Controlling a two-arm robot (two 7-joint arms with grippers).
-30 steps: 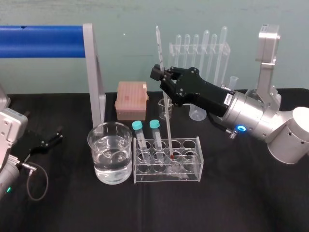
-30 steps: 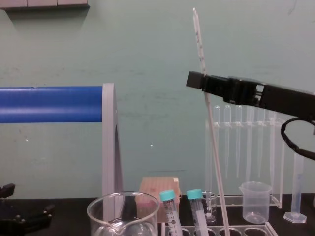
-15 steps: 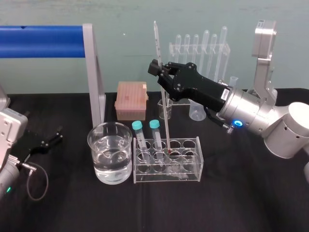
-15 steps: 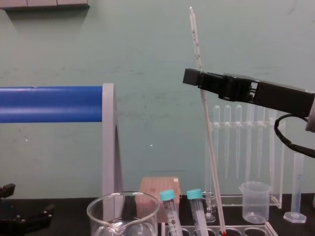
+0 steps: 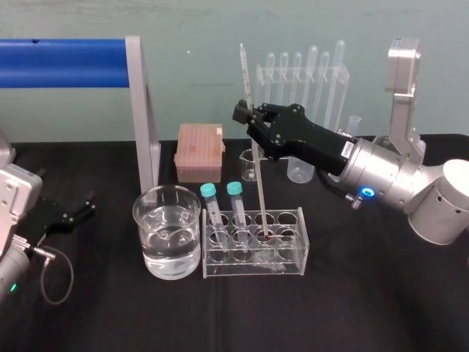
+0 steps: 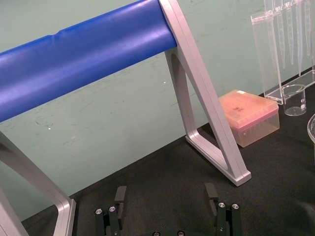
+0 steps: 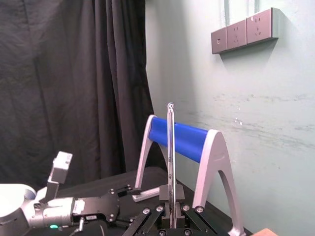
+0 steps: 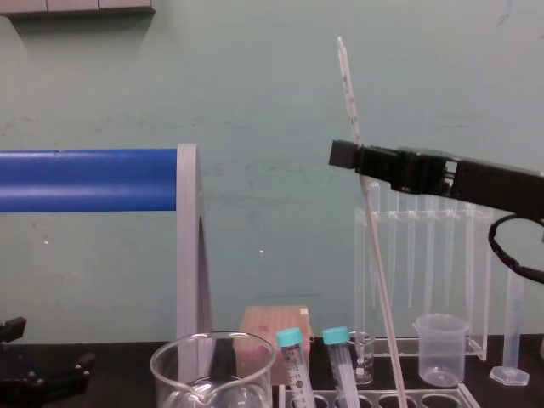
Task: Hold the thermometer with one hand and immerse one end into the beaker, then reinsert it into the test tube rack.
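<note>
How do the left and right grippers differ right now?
The right gripper is shut on the thermometer and raised above the test tube rack. The left gripper is open and holds nothing. The right gripper reaches in over mid-table, while the left gripper sits low over the table at the robot's left. Both are black.

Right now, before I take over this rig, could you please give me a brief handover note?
Right gripper: shut on the thermometer above the test tube rack.
Left gripper: open, parked on the table at left.
Thermometer leans, red bulb in a rack hole; water-filled beaker stands left of the rack.
Done: dip cannot be confirmed.
Left: dip if needed, reseat, release.
</note>
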